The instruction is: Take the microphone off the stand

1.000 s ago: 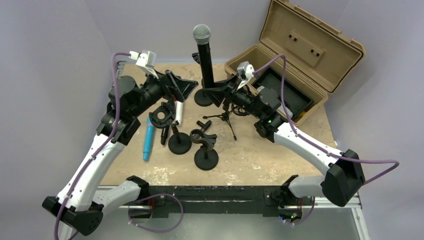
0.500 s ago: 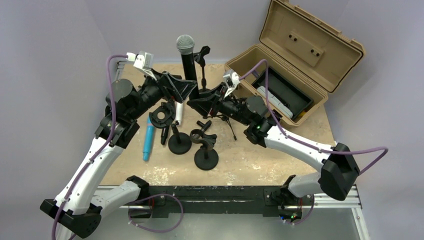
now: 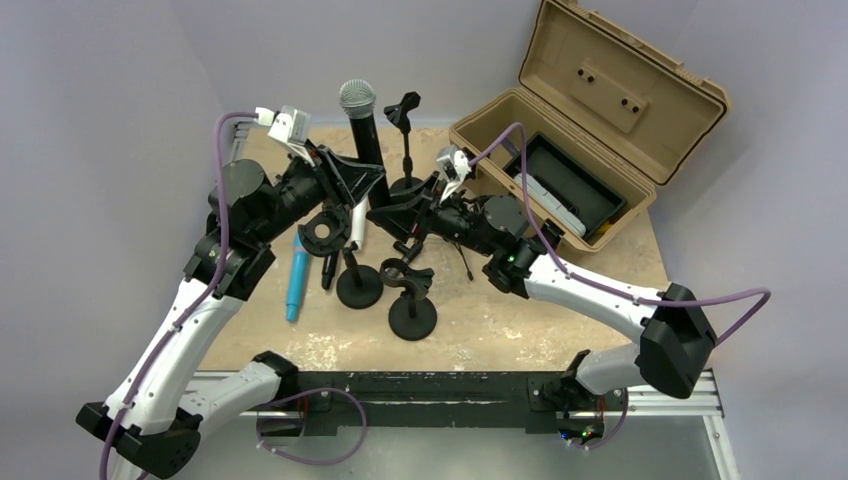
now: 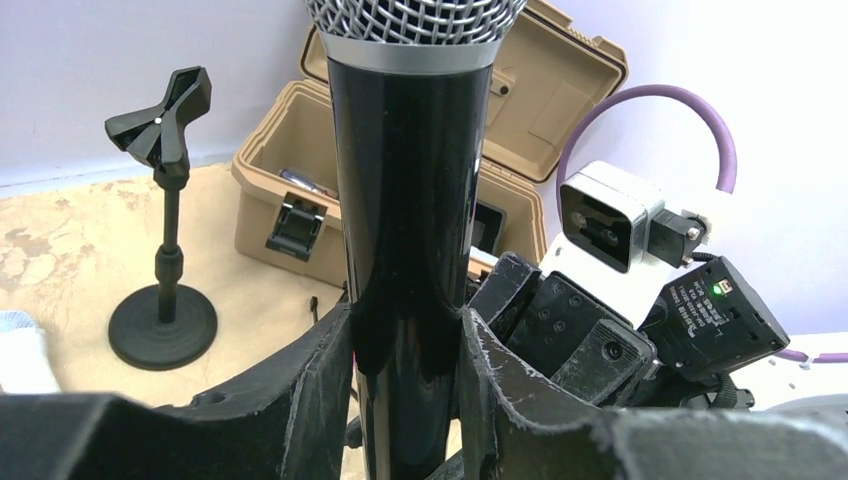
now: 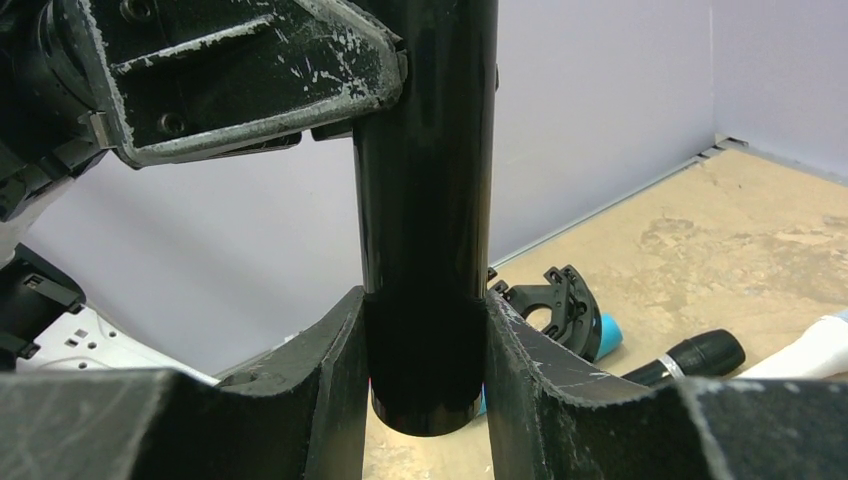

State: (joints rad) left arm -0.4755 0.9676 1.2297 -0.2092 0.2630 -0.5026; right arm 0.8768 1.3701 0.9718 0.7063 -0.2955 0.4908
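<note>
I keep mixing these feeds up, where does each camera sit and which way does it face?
Top external: above, behind the bases, looking down at the table; both arms show.
Left wrist: on the left arm, facing microphone and tan case; left claw shows.
Right wrist: on the right arm, facing microphone's lower end; right claw shows.
Shared: both wrist views show the microphone.

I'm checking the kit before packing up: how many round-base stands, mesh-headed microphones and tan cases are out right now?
round-base stands: 3
mesh-headed microphone: 1
tan case: 1
total: 5
</note>
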